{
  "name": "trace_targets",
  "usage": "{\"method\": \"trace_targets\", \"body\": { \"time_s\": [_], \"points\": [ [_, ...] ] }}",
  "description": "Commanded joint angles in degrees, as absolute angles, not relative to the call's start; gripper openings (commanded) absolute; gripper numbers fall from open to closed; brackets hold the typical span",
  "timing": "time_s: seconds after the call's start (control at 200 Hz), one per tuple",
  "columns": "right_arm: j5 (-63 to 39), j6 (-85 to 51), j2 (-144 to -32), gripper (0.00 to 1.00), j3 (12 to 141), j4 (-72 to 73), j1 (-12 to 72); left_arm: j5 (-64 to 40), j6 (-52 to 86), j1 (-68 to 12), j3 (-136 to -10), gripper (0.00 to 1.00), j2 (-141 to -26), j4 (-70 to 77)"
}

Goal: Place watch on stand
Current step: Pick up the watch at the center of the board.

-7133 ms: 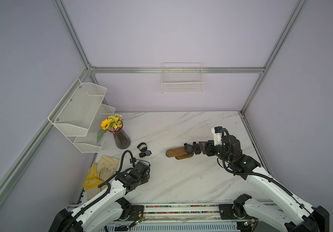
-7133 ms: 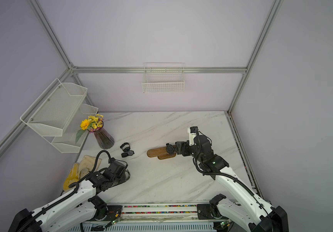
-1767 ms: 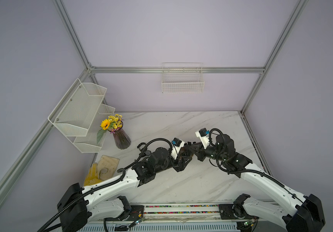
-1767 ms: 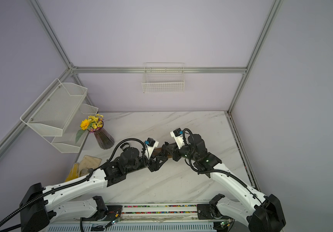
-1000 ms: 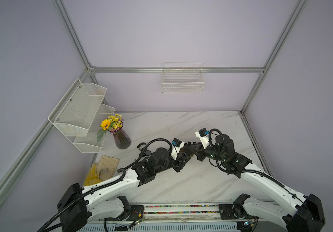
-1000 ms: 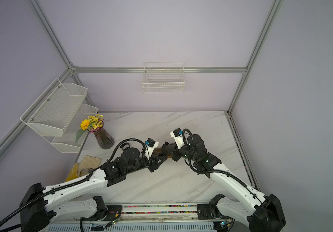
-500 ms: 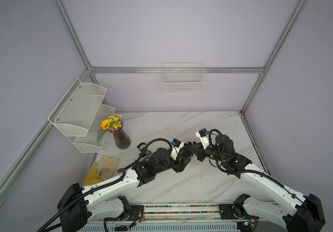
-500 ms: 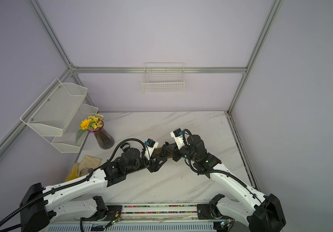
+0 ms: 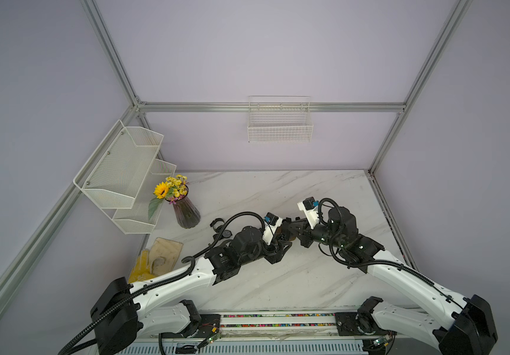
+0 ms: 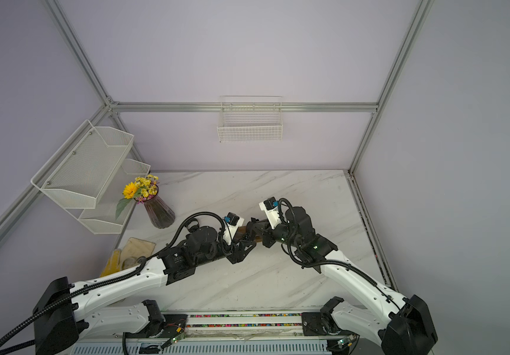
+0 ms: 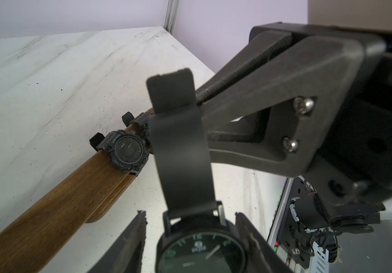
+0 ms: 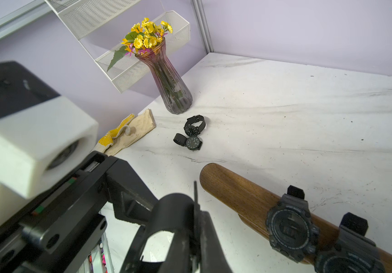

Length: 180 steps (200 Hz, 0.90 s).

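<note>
A black watch with a round dial (image 11: 202, 253) hangs in the air between both grippers. My left gripper (image 11: 190, 214) stands open round its case, with a gap showing beside one finger. My right gripper (image 11: 199, 99) is shut on the watch's strap (image 12: 173, 210). Both grippers meet in both top views, the left gripper (image 9: 281, 246) and the right gripper (image 9: 287, 229), just in front of the stand. The stand (image 11: 48, 201) is a brown wooden bar on the table, largely hidden in the top views. Two black sport watches (image 12: 289, 227) sit on its bar (image 12: 237, 191).
Two more black watches (image 12: 192, 134) lie on the marble table (image 9: 278, 282) near a purple vase of yellow flowers (image 9: 186, 212). A yellow-and-cream glove (image 9: 158, 258) lies at the left edge. Wire shelves (image 9: 118, 172) hang on the left wall and a wire basket (image 9: 280, 123) on the back wall.
Over the last second the left gripper's jaws have spread wider round the watch case. Both arms have barely moved in that second, and the right gripper has kept its hold on the strap.
</note>
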<state>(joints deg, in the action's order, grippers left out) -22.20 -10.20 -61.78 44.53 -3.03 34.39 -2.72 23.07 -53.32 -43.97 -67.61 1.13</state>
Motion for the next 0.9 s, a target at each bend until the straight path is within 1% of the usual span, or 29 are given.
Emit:
{"method": "trace_targets", "body": {
  "time_s": [0.0, 0.2, 0.265, 0.32, 0.64, 0.83, 0.895],
  "points": [
    [-22.4, -9.8, -62.2, 0.00, 44.0, -1.5, 35.0, -1.9, 23.5, -53.4, -48.5, 0.58, -66.8, 2.5],
    [-20.7, -8.9, -62.3, 0.00, 44.0, -2.2, 36.2, -1.8, 23.6, -53.5, -48.9, 0.62, -66.5, 2.1],
    [-20.3, -8.8, -62.2, 0.00, 43.9, -2.2, 36.4, -1.9, 23.6, -53.4, -48.8, 0.65, -66.4, 2.1],
    [-20.0, -8.7, -62.0, 0.00, 43.7, -2.0, 36.4, -2.0, 23.6, -53.4, -48.8, 0.65, -66.3, 1.8],
    [-18.8, -7.8, -61.4, 0.00, 43.8, -2.6, 36.5, -2.4, 23.9, -53.4, -47.9, 0.49, -65.5, 1.3],
    [-17.6, -7.9, -61.2, 0.00, 43.8, -2.7, 36.5, -3.7, 23.8, -53.4, -48.2, 0.48, -65.9, 0.8],
    [-17.6, -7.9, -61.1, 0.00, 43.7, -2.7, 36.5, -3.8, 23.8, -53.4, -48.1, 0.45, -65.9, 0.7]
  ]
}}
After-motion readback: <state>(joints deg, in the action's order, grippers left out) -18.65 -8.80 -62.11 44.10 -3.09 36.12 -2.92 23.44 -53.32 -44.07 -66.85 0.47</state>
